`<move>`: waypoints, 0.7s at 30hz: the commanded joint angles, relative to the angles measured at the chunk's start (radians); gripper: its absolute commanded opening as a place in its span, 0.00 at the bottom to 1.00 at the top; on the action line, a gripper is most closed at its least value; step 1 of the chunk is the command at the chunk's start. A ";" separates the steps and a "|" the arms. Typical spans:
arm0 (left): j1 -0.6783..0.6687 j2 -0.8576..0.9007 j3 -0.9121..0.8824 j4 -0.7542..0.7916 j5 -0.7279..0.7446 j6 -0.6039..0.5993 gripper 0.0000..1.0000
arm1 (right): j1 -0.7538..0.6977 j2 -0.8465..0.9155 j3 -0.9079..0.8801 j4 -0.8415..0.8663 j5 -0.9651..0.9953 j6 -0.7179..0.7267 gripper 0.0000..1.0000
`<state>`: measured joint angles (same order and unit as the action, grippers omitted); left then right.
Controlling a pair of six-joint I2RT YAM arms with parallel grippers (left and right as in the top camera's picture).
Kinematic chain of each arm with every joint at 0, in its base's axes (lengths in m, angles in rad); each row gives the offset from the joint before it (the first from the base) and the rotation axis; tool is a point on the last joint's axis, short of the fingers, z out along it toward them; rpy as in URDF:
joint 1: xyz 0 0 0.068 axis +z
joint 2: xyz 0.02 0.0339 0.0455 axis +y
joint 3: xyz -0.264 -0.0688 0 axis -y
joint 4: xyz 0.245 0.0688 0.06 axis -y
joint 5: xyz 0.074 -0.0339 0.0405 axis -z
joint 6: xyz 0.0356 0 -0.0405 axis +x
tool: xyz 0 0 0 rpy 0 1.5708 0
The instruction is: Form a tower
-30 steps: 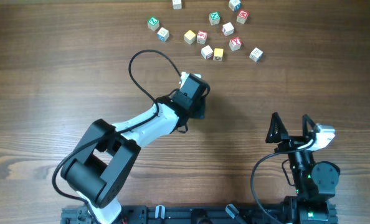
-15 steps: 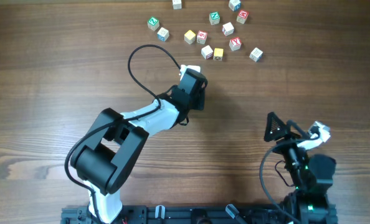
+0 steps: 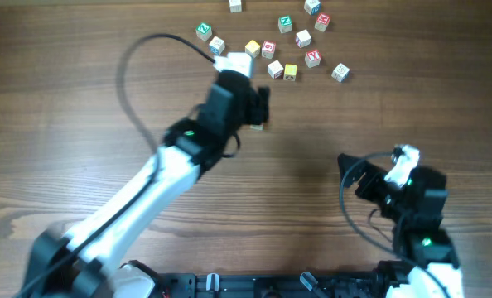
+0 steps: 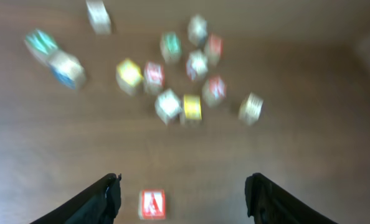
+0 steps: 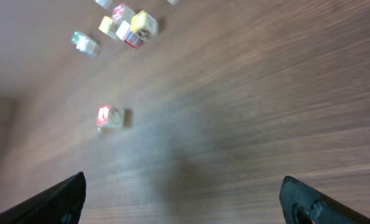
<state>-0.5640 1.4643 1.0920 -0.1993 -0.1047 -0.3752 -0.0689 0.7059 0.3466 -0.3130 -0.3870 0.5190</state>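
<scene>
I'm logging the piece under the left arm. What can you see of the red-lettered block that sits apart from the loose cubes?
The red-lettered block looks like pale wood. Its top face is white with a red frame and a red letter A. It stands square on the wooden table, apart from the loose cubes. It lies well below the spread fingers of the left gripper, and neither finger touches it. No more cubes sit beneath it.

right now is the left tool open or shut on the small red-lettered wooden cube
Open: on the left tool the fingers stand wide apart, and the small red-lettered wooden cube sits untouched well below them.
</scene>
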 commanded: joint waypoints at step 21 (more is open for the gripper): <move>0.559 -0.351 0.015 -0.460 0.103 -0.047 0.90 | 0.246 1.480 1.488 -0.448 0.153 -0.142 0.91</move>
<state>-0.0128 1.1248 1.1072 -0.6601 -0.0166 -0.4244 0.1272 2.0624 1.6386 -0.7601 -0.3107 0.3622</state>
